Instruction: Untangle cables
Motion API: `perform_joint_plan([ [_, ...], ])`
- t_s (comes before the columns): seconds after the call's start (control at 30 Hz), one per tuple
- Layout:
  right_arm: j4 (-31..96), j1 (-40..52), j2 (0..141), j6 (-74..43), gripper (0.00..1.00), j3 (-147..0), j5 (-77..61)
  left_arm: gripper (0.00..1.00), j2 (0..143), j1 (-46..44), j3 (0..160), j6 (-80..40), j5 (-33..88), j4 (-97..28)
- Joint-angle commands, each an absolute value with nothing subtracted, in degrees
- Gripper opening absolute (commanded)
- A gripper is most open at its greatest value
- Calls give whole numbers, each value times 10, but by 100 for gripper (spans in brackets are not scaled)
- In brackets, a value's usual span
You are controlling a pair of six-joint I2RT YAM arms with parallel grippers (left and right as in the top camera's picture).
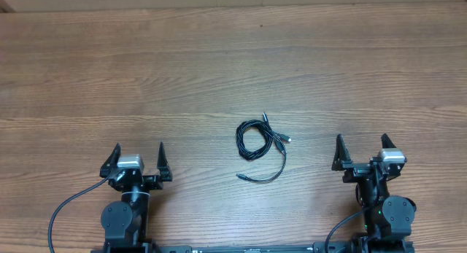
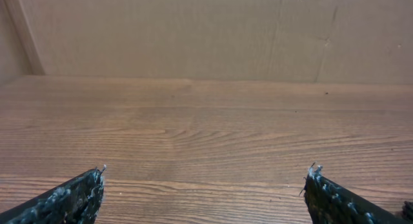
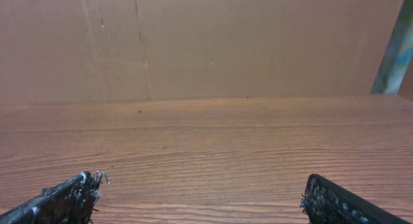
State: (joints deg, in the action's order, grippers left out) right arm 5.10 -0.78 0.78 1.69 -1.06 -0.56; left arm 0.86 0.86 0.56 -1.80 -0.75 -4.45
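The cables [image 1: 257, 145] lie as one small black tangle of loops in the middle of the wooden table [image 1: 219, 71], with silver plug ends sticking out at the top, right and lower left. My left gripper [image 1: 138, 149] stands open near the front edge, well left of the tangle. My right gripper [image 1: 362, 140] stands open to the tangle's right. Neither touches the cables. In the left wrist view the left gripper [image 2: 206, 175] spans only bare wood. The right wrist view shows the right gripper [image 3: 200, 185] over bare wood too; only a bit of the cables shows at the left wrist view's lower right edge.
A brown cardboard wall [image 2: 193, 30] rises behind the table's far edge. Thick black wires [image 1: 62, 209] run from the arm bases at the front edge.
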Motion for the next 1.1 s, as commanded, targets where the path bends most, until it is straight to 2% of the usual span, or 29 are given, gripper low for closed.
perform_joint_plan([
  [0.0, 47, -12, 2, 15, 100, -4, 1, 100, 3, 13, 3, -28, -15, -43],
  [0.6, 47, -12, 2, 15, 100, -4, 1, 100, 3, 13, 3, -54, 22, -44],
  [1.07, 47, -12, 2, 15, 100, -4, 1, 100, 3, 13, 41, -65, 106, -82],
])
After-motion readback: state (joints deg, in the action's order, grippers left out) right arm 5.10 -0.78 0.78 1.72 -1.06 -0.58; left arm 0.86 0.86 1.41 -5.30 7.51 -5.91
